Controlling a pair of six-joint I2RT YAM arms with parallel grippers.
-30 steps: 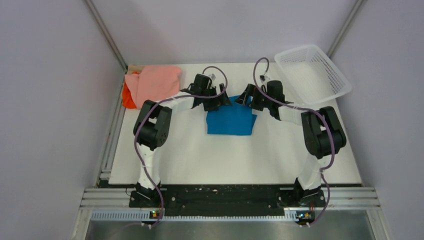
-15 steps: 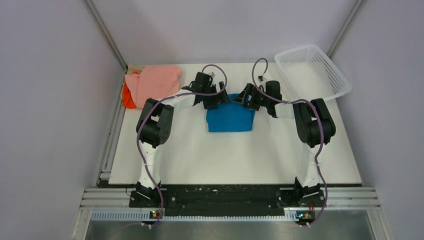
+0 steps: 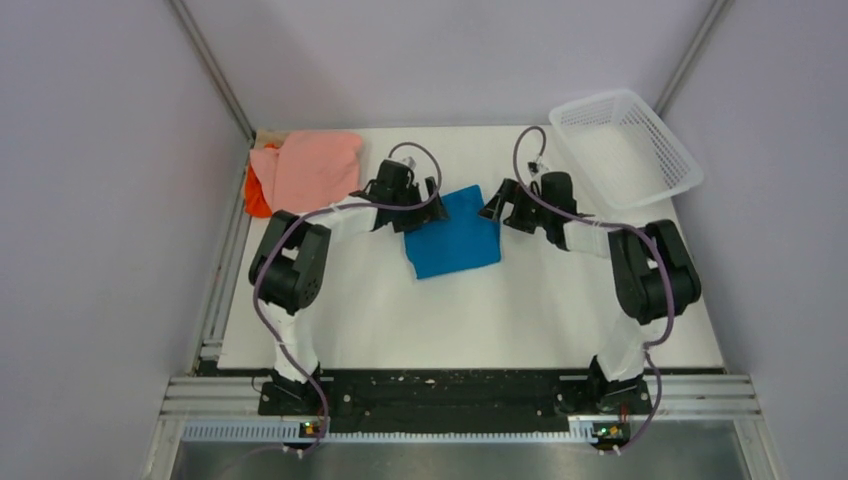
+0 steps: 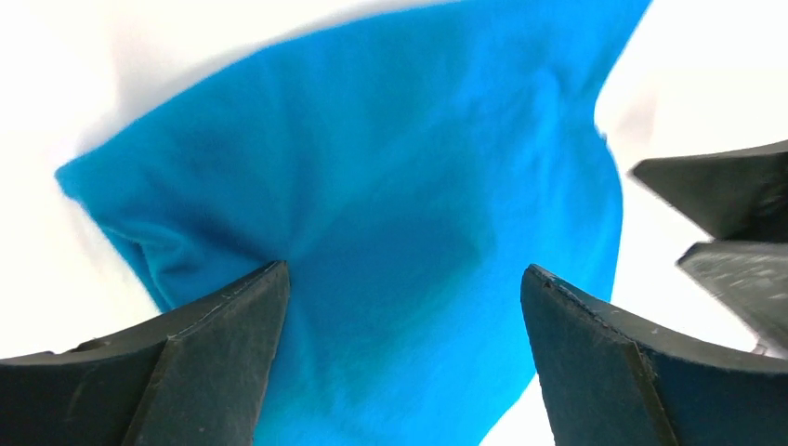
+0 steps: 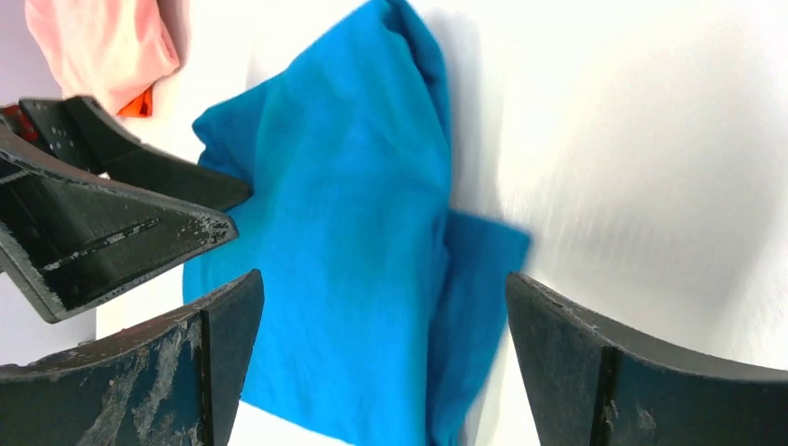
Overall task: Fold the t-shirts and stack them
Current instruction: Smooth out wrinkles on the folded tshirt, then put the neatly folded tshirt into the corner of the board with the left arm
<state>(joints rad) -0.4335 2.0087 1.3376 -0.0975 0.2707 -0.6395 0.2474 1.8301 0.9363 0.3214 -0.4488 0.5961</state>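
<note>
White table [image 3: 450, 320] w/ soft folded blue t-shirt [image 3: 452, 233], roughly square.

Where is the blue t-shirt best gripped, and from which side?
Probably its left folded edge, from above on the left: the blue t-shirt lies flat on the table, its layers seem to meet there, and the open left gripper is above that part.

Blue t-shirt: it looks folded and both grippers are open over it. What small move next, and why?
Probably lower the left gripper and shut it on an edge of the blue t-shirt. It lies folded but skewed, with this and the right gripper both open above it, and the pink t-shirt sits apart at the far left, where it likely should be stacked.
</note>
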